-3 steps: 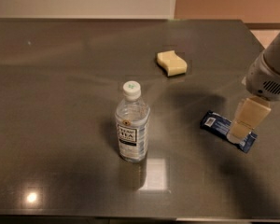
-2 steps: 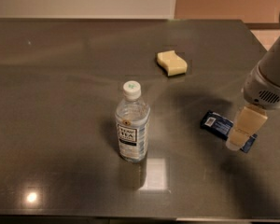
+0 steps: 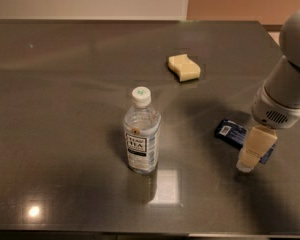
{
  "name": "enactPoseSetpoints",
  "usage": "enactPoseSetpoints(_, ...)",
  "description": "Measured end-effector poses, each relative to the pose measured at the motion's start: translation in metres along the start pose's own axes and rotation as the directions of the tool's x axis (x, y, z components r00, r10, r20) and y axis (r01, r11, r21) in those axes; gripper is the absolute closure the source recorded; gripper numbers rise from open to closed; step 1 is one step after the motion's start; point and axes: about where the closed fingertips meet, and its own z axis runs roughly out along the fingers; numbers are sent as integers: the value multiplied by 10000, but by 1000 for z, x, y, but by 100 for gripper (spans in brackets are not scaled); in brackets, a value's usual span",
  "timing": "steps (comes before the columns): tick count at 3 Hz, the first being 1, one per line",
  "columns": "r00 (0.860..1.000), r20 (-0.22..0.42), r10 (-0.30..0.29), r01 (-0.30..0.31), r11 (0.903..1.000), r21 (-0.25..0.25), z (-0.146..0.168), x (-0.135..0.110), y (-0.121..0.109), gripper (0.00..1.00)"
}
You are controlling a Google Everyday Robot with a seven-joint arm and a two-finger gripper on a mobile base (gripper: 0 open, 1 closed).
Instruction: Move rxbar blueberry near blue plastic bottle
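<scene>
The blue plastic bottle (image 3: 141,131) stands upright near the middle of the dark table, with a white cap and a black-and-white label. The rxbar blueberry (image 3: 232,132) lies flat to the right of it, a dark blue wrapper with a white panel; its right end is hidden behind my gripper. My gripper (image 3: 253,151) hangs from the grey arm at the right edge, its beige finger (image 3: 255,146) pointing down over the bar's right end. The bar rests on the table.
A pale yellow wavy sponge (image 3: 184,67) lies on the table behind the bottle, toward the back right. The dark table's front edge (image 3: 140,232) runs along the bottom. A bright light reflection sits just in front of the bottle.
The arm has lowered and come forward, so the beige finger now reaches further down over the bar's right end. The bottle, bar and sponge have not moved.
</scene>
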Motion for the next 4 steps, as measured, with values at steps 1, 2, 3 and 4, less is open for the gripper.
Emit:
enactPoseSetpoints(1,9999,-137,-12,14,9999,114,4,0,1,18)
enactPoseSetpoints(2,9997,-223,24,-20,9998,195,5,2,0,41)
enactPoseSetpoints(3,9997,-229,34,-28,9997,238,2,3,-1,65)
enactPoseSetpoints(4,9997,-226,22,-17,9997,240,0,2,-1,89)
